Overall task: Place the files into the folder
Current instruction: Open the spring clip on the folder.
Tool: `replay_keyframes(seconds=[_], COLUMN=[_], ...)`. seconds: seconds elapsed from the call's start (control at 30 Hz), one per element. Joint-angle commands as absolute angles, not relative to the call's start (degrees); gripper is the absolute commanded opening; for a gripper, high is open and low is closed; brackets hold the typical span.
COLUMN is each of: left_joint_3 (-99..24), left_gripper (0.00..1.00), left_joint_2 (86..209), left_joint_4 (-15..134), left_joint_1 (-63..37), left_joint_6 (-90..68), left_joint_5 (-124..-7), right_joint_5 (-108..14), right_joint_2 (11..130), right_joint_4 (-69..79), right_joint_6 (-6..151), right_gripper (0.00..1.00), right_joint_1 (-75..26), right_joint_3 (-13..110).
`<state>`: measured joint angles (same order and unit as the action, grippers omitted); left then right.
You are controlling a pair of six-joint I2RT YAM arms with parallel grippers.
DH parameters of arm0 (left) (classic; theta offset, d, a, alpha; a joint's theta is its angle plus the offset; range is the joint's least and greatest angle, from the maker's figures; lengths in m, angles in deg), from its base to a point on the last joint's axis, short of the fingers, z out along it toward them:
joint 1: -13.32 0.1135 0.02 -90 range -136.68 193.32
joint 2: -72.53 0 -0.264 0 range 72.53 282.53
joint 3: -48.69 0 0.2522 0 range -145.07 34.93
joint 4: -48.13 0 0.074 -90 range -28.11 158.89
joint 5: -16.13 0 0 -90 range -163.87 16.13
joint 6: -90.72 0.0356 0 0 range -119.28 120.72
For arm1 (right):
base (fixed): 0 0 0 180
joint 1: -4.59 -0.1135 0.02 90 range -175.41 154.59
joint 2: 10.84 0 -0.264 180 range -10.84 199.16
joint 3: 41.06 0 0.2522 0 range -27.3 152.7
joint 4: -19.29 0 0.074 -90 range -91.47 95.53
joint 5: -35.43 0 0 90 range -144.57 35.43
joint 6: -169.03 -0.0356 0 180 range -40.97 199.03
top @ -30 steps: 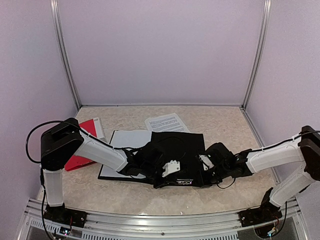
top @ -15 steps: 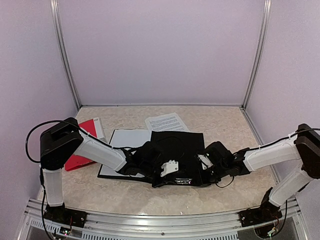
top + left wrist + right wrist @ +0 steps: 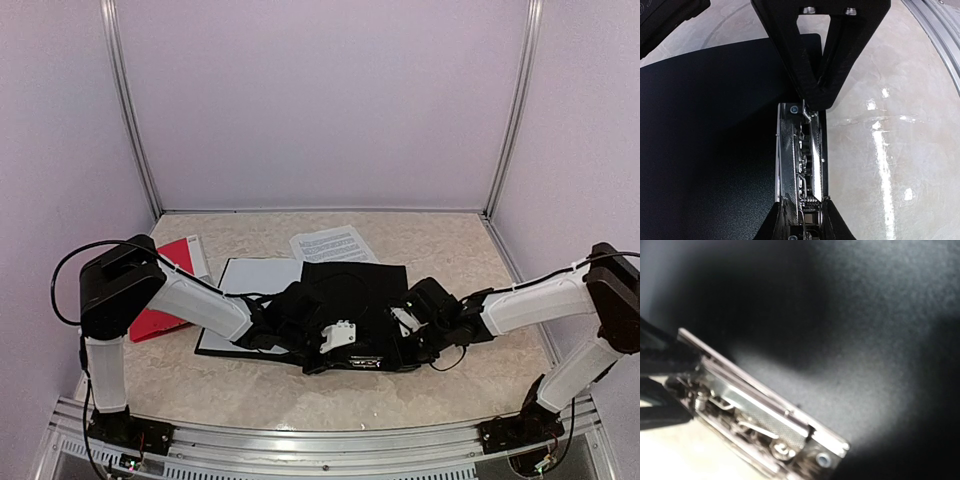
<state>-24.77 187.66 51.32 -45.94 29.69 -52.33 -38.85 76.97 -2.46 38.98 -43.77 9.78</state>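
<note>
Red object (image 3: 177, 254) left; printed sheet (image 3: 333, 244) behind black folder (image 3: 355, 285).

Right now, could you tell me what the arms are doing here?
Both arms are at the black folder. The left gripper pinches its metal clip at the near edge. The right gripper, shut, sits by the folder's right edge. Outside it lie a printed sheet behind and a white sheet at its left.

Top camera looks down from behind over the table (image 3: 450, 250); both wrist cameras sit close, sharing the folder's (image 3: 355, 285) clip (image 3: 800, 160).
</note>
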Motion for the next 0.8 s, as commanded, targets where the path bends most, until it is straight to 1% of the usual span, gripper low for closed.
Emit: replay_keyframes(seconds=[0.0, 0.17, 0.43, 0.77], left_joint_3=[-22.38, -22.68, -23.38, -23.95], left_gripper=[0.21, 0.20, 0.20, 0.22], left_joint_2=[189.80, 189.56, 189.51, 189.64], left_joint_4=[58.31, 59.26, 60.85, 61.16], left_joint_1=[-48.49, -48.49, -48.49, -48.48], left_joint_6=[31.98, 32.55, 32.66, 31.43], left_joint_5=[-44.69, -43.63, -43.78, -45.16], right_joint_5=[-47.24, -48.13, -47.45, -46.17], right_joint_2=[81.23, 80.90, 82.00, 77.32], right_joint_4=[-1.93, -2.38, -2.35, -2.56], right_joint_6=[40.63, 41.92, 43.55, 45.14], right_gripper=[0.00, 0.00, 0.00, 0.00], right_joint_1=[-42.64, -41.82, -41.23, -41.35], right_joint_3=[10.35, 11.32, 13.29, 14.41])
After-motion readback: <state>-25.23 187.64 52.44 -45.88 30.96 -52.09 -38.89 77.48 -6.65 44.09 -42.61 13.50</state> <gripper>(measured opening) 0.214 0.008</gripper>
